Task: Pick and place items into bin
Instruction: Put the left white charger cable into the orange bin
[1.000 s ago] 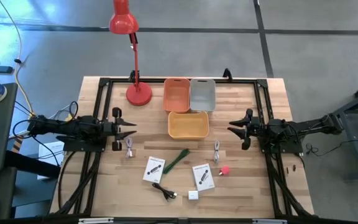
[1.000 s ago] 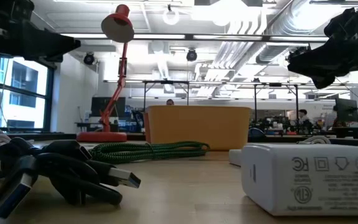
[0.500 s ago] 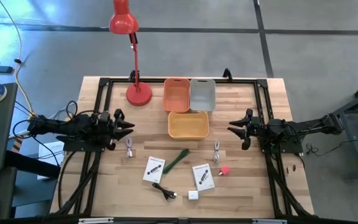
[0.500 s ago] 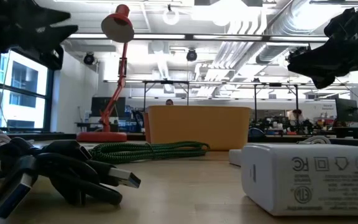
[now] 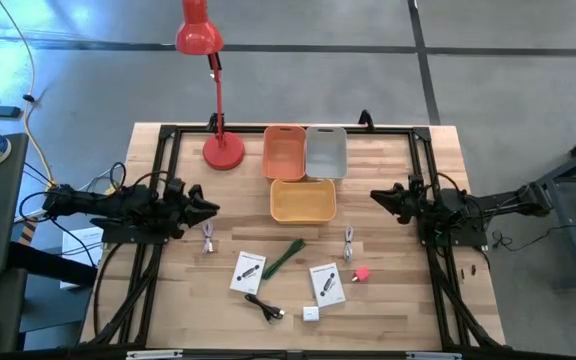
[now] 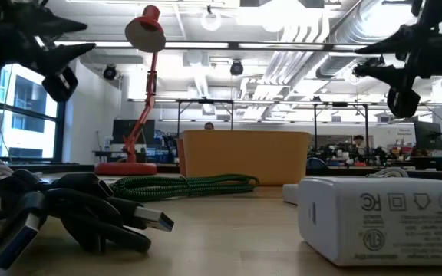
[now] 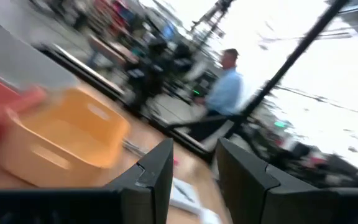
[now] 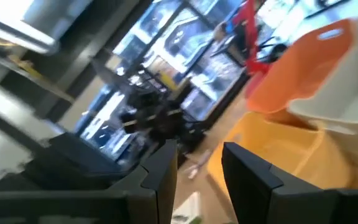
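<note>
The items lie on the near half of the wooden table: two white cards (image 5: pixel 248 271) (image 5: pixel 327 284), a green strip (image 5: pixel 284 257), a red-pink cube (image 5: pixel 362 273), a black cable (image 5: pixel 266 307), a white block (image 5: pixel 311 313) and two bundled whitish cables. A yellow bin (image 5: pixel 303 200) stands mid-table, with an orange bin (image 5: pixel 284 150) and a grey bin (image 5: pixel 326 152) behind it. My left gripper (image 5: pixel 206 208) hovers at the left side and my right gripper (image 5: pixel 376 197) at the right side. Both point level toward the middle, open, with nothing between their fingers.
A red desk lamp (image 5: pixel 213 80) stands at the far left of the table, its base beside the orange bin. A black frame (image 5: pixel 168 135) runs along the table's edges. Bare wood lies between the grippers and the items.
Both grippers have stayed where they were and rolled about their own pointing line, so their fingers now stand tilted. No item has moved.
</note>
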`<state>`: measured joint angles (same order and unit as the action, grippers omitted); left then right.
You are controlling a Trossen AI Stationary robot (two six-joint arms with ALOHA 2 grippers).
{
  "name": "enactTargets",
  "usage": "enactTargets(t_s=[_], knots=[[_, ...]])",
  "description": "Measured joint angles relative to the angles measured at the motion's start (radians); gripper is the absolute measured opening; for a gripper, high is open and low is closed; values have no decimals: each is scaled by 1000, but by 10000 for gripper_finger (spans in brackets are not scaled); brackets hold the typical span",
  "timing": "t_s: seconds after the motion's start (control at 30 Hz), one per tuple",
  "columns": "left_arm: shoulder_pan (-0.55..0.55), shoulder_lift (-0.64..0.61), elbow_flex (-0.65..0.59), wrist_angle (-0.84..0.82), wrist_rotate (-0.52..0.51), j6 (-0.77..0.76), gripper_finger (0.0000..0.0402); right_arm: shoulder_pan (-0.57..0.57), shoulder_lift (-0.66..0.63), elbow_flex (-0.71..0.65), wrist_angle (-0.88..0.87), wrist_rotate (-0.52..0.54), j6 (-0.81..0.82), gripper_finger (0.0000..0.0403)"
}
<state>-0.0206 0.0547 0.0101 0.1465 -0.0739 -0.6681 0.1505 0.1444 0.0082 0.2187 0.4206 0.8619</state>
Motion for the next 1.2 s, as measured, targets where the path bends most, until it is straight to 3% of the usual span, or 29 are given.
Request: enactTargets(t_s=[0.1,0.23,0.3,0.4,0.47,0.7,0.83,0.97,1.07,1.2], knots=[[0,54,0,54,52,-21,111,0,0,0,-4,-23,74,119],[1,149,0,174,45,51,111,-8,0,0,29,2,140,119],[1,184,0,222,-8,146,111,-8,0,0,90,-13,117,119],[1,208,0,267,-180,238,111,-8,1,3,248,-54,1,119],[1,228,0,274,-212,269,111,-8,14,34,321,-89,-113,119],[1,261,0,269,-2,302,111,-8,189,292,294,-164,-427,119],[1,278,0,271,55,301,111,8,393,497,89,-260,-475,119],[1,278,0,268,112,301,111,55,631,715,-282,-316,-435,119],[1,278,0,260,170,295,111,106,797,876,-643,-308,-392,119],[1,277,0,232,223,275,111,181,971,1053,-1023,-206,-326,119]])
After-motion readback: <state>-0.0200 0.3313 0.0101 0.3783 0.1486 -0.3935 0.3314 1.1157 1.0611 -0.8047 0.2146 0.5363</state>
